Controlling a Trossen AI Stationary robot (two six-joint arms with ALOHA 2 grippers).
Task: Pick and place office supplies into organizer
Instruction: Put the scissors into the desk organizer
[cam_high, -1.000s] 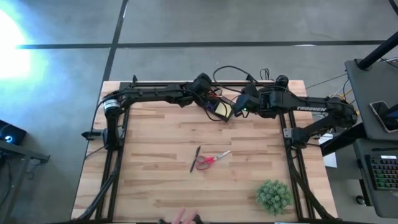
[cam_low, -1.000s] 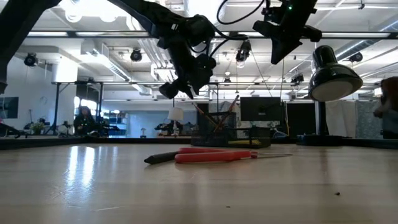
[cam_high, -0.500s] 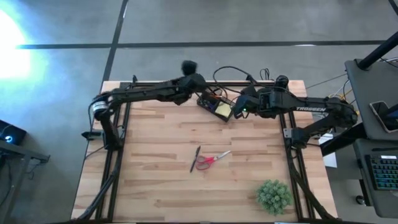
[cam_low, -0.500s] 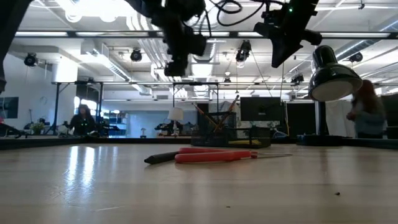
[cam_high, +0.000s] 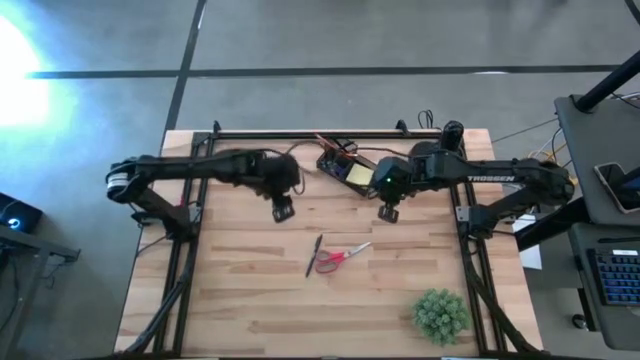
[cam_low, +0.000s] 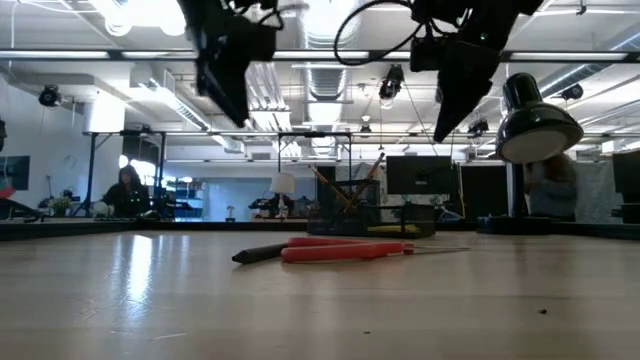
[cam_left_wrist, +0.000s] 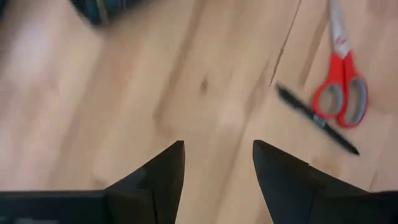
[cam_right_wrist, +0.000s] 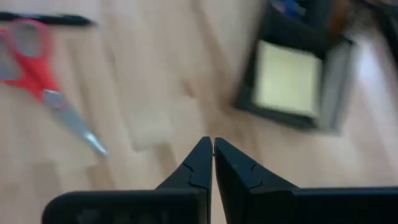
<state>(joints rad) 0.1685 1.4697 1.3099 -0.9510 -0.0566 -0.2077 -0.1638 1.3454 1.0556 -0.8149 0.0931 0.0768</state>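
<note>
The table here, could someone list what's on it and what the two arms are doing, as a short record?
organizer: far edge of table, yellow sticky-note pad inside
scissors: flat at mid-table, red handles
black pen: lying touching the scissors
plant: near right corner
left gripper: fingers open, empty, above bare wood
right gripper: fingers shut, empty, near organizer

High view looks straight down; low view level across the counter (cam_high: 250, 290); both wrist views, close, share the scissors (cam_left_wrist: 341, 93).
</note>
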